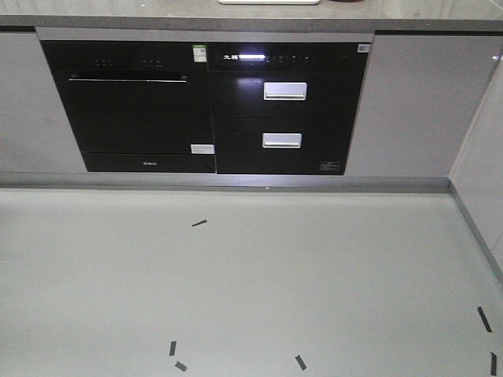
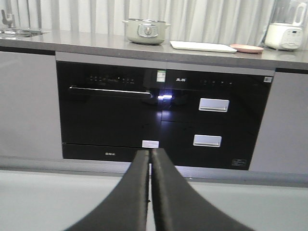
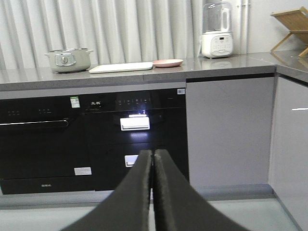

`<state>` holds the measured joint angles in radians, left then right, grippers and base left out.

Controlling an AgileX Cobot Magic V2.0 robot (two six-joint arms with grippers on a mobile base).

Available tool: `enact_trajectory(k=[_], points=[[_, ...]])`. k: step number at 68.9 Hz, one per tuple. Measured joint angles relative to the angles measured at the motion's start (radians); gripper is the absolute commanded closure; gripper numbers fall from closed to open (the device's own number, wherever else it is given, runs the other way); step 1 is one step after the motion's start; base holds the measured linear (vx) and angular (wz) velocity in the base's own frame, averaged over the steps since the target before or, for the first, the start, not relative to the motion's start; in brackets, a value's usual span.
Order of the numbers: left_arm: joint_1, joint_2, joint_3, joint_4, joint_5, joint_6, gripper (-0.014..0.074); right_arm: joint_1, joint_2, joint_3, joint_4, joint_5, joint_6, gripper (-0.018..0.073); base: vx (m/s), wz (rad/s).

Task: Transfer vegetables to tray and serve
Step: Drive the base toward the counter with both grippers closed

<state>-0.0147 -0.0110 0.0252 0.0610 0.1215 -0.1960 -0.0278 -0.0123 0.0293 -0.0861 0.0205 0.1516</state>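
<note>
The cream tray [image 2: 202,46] lies flat on the grey counter, seen also in the right wrist view as the tray [image 3: 121,67], and its near edge shows at the top of the front view [image 1: 269,1]. Just right of it sits a round pink plate [image 2: 247,48] [image 3: 167,62]. The vegetables do not show from this distance. My left gripper [image 2: 150,153] is shut with nothing in it, low and well short of the cabinets. My right gripper [image 3: 153,153] is likewise shut and empty, pointing at the drawer fronts.
A pale green pot [image 2: 146,31] [image 3: 69,59] stands left of the tray. A white blender [image 3: 217,30] [image 2: 286,24] stands right of the plate. Black appliance fronts [image 1: 204,106] fill the cabinet under the counter. Grey floor [image 1: 236,275] with black tape marks lies between me and them. A sink [image 2: 17,32] is far left.
</note>
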Motion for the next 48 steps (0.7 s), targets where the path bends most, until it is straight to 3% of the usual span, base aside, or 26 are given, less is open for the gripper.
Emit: enact_trajectory(k=[48], points=[[0.000, 0.000, 0.000, 0.000, 0.000, 0.000, 0.0602, 0.000, 0.000, 0.000, 0.000, 0.000, 0.000, 0.0562, 0.12, 0.03]])
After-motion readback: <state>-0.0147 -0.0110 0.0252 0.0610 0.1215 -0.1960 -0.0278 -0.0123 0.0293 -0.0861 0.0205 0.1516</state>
